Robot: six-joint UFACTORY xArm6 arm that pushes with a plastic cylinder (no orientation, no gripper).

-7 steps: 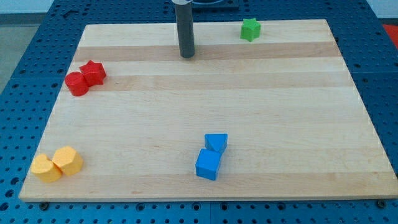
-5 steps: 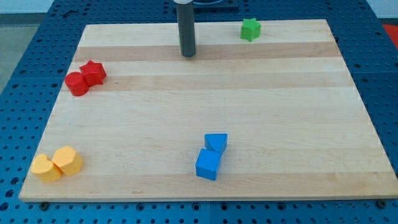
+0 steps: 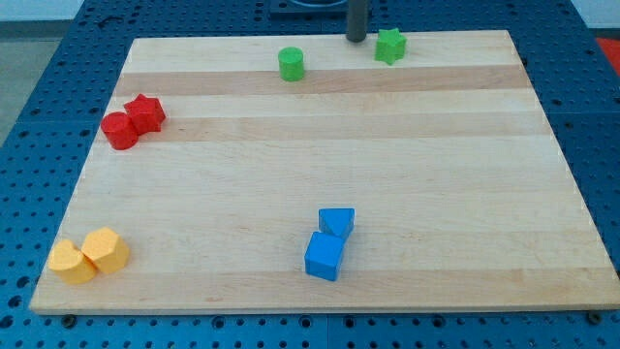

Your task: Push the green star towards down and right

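The green star (image 3: 390,46) sits near the top edge of the wooden board (image 3: 436,194), right of centre. My tip (image 3: 356,39) stands at the board's top edge, just left of the green star with a small gap between them. A green cylinder (image 3: 291,64) stands on the board to the left of my tip.
A red star (image 3: 146,112) and a red cylinder (image 3: 120,131) touch at the left. Two yellow blocks (image 3: 105,250) (image 3: 72,262) lie at the bottom left. A blue triangle block (image 3: 337,222) and a blue cube (image 3: 325,256) sit at the bottom centre.
My tip moved right and up, from left of centre to beside the green star. The green cylinder, hidden behind the rod before, now shows.
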